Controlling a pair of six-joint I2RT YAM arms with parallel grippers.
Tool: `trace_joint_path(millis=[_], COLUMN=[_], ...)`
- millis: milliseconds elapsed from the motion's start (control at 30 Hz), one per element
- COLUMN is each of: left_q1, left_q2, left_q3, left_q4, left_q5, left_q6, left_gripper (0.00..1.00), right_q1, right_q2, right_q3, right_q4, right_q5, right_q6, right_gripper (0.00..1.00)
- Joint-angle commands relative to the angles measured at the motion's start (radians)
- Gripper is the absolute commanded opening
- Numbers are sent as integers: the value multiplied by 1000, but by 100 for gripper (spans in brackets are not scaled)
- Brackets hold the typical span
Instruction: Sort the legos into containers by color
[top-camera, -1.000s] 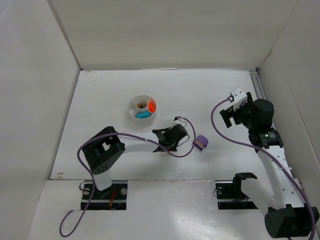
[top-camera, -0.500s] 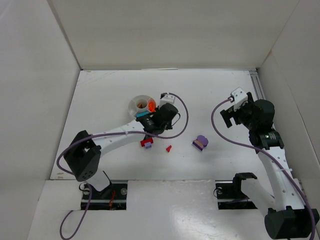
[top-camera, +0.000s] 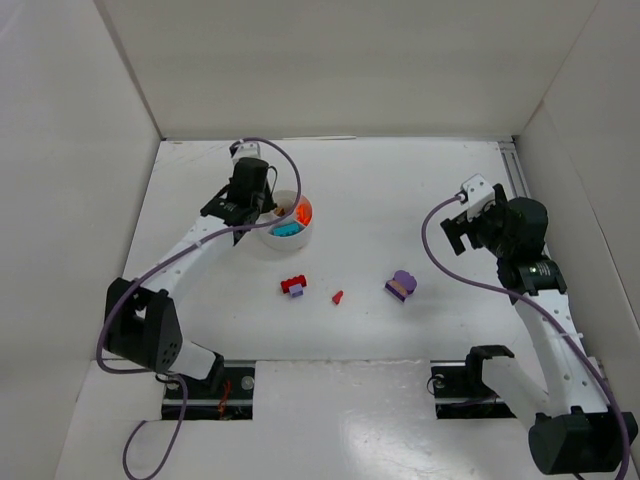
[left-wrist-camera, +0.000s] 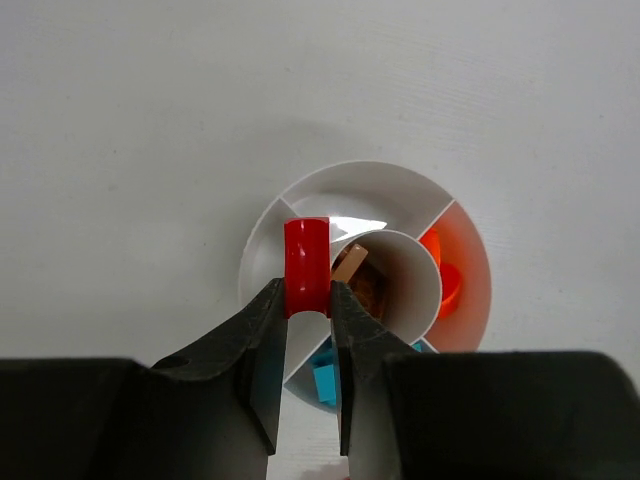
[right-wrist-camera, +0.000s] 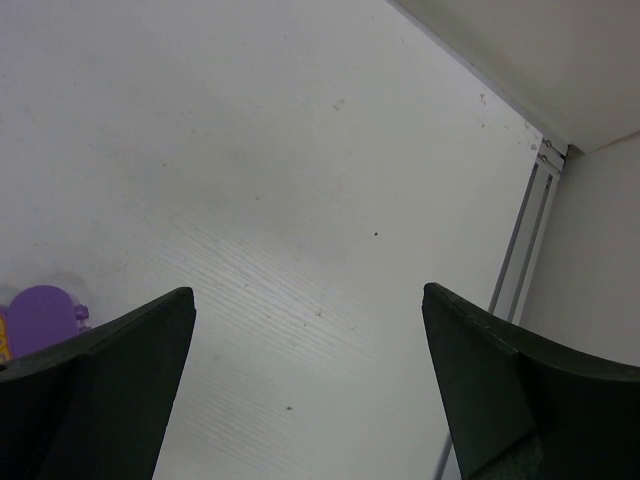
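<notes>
The dish (top-camera: 298, 240) sits left of centre on the table (top-camera: 400, 190), the left gripper (top-camera: 243, 208) over its left side pinching the held brick (left-wrist-camera: 307, 265). Nearer the arms lie the left brick (top-camera: 293, 286), middle brick (top-camera: 338, 297) and right brick (top-camera: 401, 285) in a row. The right gripper (top-camera: 462, 218) hangs well off to the right.

You have a red brick (left-wrist-camera: 307, 266), white dish (left-wrist-camera: 350, 185), orange bricks (left-wrist-camera: 446, 276), teal brick (left-wrist-camera: 324, 382) and purple-and-tan brick (top-camera: 401, 285).

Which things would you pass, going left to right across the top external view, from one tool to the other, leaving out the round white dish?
Left tool, red and purple plastic brick stack, small red plastic brick, purple and tan plastic brick, right tool.
</notes>
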Motion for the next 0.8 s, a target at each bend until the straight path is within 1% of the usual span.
trace_joint_path(millis=[0, 167, 233, 300, 367, 400, 533, 567, 733, 767], left_q1=[19, 68, 69, 69, 69, 69, 69, 69, 69, 69], left_q2=[15, 76, 86, 86, 86, 86, 86, 86, 86, 70], left_q3=[33, 42, 42, 42, 33, 22, 22, 22, 4, 4], left_q4=[-9, -21, -21, -21, -12, -3, -3, -12, -34, -34], left_q5=[51, 61, 71, 90, 116, 116, 125, 125, 125, 125], left_q6=[32, 32, 21, 21, 12, 12, 3, 3, -6, -6], left_gripper=[0, 0, 1, 6, 7, 11, 18, 23, 31, 31], right_q1=[-6, -6, -6, -6, -6, -6, -6, -6, -6, -6], right_q2=[3, 21, 21, 21, 21, 21, 21, 21, 21, 11], right_q3=[18, 28, 28, 28, 28, 28, 28, 28, 28, 28], right_q4=[24, 24, 24, 24, 24, 24, 24, 24, 24, 24], right_q5=[24, 24, 33, 33, 33, 33, 23, 23, -22, -39], right_q6=[-3, -3, -3, -13, -13, -13, -22, -22, -34, -43], right_gripper=[100, 100, 100, 100, 100, 100, 100, 100, 100, 100])
